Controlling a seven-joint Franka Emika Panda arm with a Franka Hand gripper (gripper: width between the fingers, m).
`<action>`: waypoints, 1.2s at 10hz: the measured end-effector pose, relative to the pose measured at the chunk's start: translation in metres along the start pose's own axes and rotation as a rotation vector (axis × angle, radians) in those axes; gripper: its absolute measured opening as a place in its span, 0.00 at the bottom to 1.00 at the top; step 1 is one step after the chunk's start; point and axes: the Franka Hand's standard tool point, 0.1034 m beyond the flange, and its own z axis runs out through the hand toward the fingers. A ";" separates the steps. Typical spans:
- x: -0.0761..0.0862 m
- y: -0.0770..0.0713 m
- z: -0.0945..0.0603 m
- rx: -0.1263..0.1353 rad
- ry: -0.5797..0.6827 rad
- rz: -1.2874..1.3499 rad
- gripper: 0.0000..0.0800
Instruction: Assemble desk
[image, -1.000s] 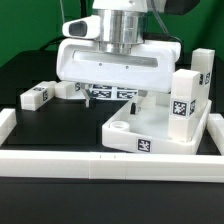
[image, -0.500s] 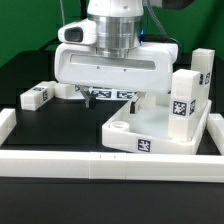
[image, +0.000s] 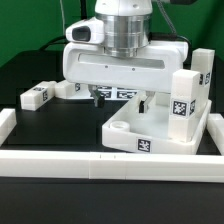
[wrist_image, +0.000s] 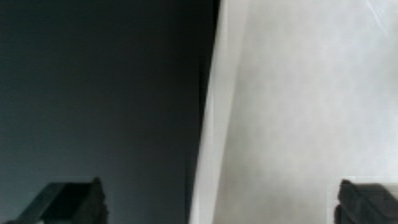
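Note:
The white desk tabletop (image: 128, 131) lies on the black table at the exterior view's right. One leg block (image: 183, 103) stands upright on its right corner. A second leg (image: 204, 68) stands behind that one, and two more legs (image: 36, 96) (image: 66, 88) lie at the left. My gripper (image: 120, 100) hangs open over the tabletop's left edge, holding nothing. In the wrist view both dark fingertips (wrist_image: 71, 204) show wide apart over a straight edge between the dark table and a white surface (wrist_image: 302, 100). That surface is the tabletop.
The marker board (image: 118, 93) lies on the table behind my fingers. A low white border wall (image: 100, 161) runs along the front, with side pieces at the left (image: 7, 122) and right (image: 216, 130).
My gripper has shifted a little toward the exterior view's right, closer to the standing leg, and has stayed open. The parts have not moved.

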 end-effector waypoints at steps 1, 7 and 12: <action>0.002 -0.001 0.001 0.000 -0.024 0.001 0.81; 0.000 0.003 0.019 -0.018 -0.019 -0.001 0.78; 0.002 0.004 0.018 -0.017 -0.014 0.000 0.08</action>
